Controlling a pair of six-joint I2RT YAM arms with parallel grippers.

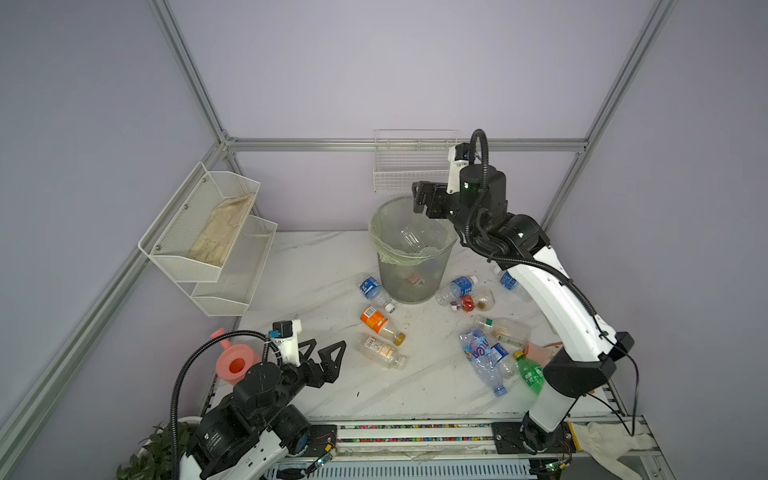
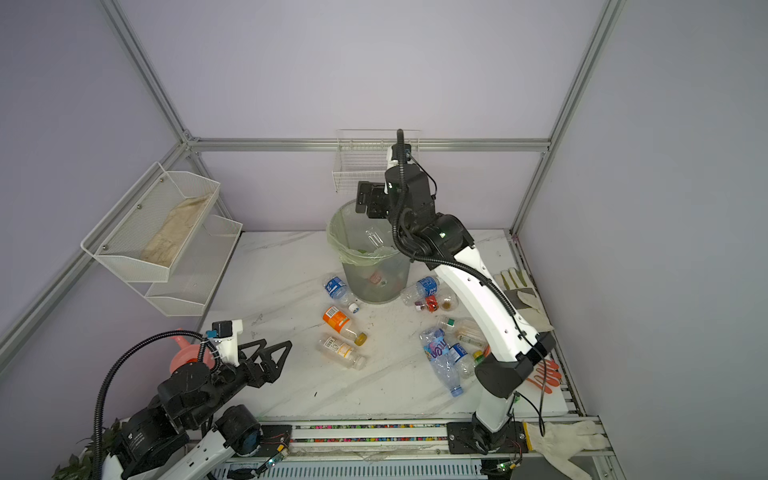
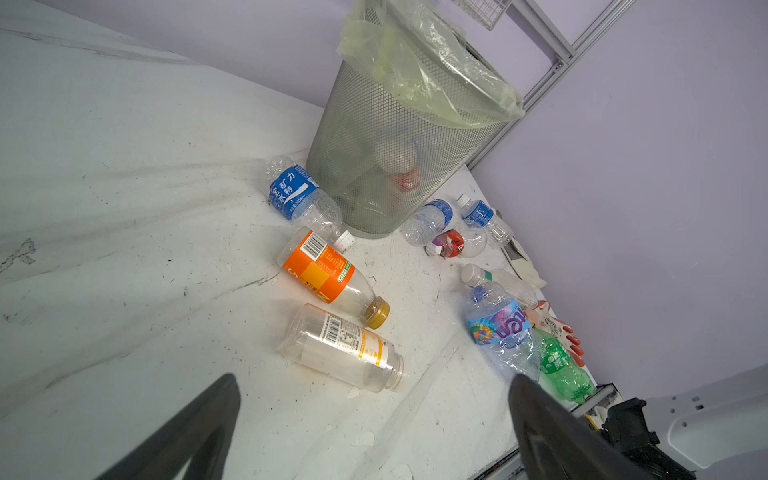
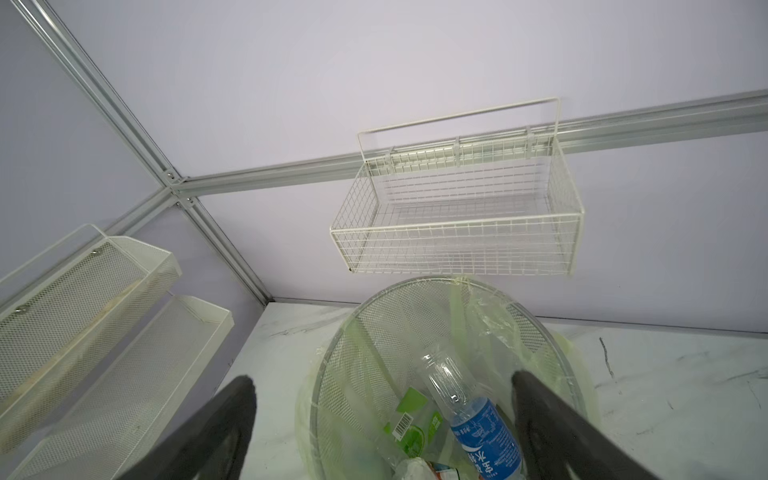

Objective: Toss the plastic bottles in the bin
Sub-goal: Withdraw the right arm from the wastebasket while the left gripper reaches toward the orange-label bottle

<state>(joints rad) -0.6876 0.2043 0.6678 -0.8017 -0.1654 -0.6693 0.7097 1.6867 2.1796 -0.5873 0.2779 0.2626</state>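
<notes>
Roughly a dozen small clear plastic bottles (image 1: pixel 480 353) around the round grey wire-mesh bin (image 1: pixel 409 270) with pale green liner, more inside. Right pincer (image 4: pixel 382 380) above the bin's mouth, jaws wide apart, empty; blue-labelled clear bottle (image 4: pixel 478 432) directly beneath, inside the bin. Left pincer (image 1: pixel 328 345) agape and empty, well in front of the bin, nearest the uncapped clear bottle with white-and-orange label (image 1: pixel 380 351). Judged light, thin-walled, slick, easily dented; best pinched across the labelled mid-body.
</notes>
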